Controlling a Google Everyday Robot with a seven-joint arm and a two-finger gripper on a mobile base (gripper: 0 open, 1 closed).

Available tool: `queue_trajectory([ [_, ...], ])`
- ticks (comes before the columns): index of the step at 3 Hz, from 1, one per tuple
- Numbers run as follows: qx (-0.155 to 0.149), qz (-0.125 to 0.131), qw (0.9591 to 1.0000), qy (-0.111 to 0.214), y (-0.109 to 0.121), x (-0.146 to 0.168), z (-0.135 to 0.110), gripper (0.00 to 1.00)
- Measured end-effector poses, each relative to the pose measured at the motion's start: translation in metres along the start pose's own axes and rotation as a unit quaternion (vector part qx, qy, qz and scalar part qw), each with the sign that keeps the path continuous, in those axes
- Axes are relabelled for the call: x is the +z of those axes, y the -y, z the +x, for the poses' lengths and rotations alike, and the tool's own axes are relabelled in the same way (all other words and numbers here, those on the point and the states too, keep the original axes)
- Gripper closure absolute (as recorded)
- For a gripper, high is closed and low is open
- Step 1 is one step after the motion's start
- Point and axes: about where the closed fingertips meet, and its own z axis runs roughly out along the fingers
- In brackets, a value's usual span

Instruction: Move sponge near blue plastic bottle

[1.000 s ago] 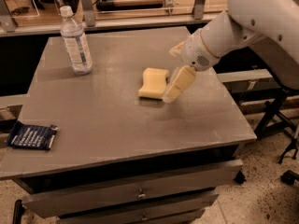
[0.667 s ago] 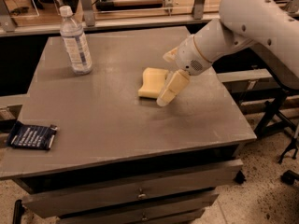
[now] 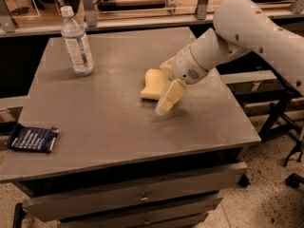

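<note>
The sponge (image 3: 152,83), a pale yellow foam block, lies flat on the grey table (image 3: 114,127), right of centre. My gripper (image 3: 163,88) reaches in from the right and hangs low over the sponge's right end. It is open: one pale finger (image 3: 170,97) stands in front of the sponge and the other shows just behind it. The blue plastic bottle (image 3: 77,42), clear with a white cap and a white-and-blue label, stands upright at the table's far left, well apart from the sponge.
A flat dark-blue packet (image 3: 32,138) lies at the table's front left edge. My white arm (image 3: 256,30) spans the right side above the table. Drawers sit under the tabletop. A counter and metal posts run along the back.
My gripper has moved a little left and closer in over the sponge's right end. The sponge and the bottle have stayed about where they were.
</note>
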Motion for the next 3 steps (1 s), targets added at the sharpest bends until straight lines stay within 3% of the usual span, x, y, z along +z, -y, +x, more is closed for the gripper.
queue_trajectory([
  [3,0.008,-0.013,0.9999,-0.008,-0.002,0.0097,0.0081,0.64],
])
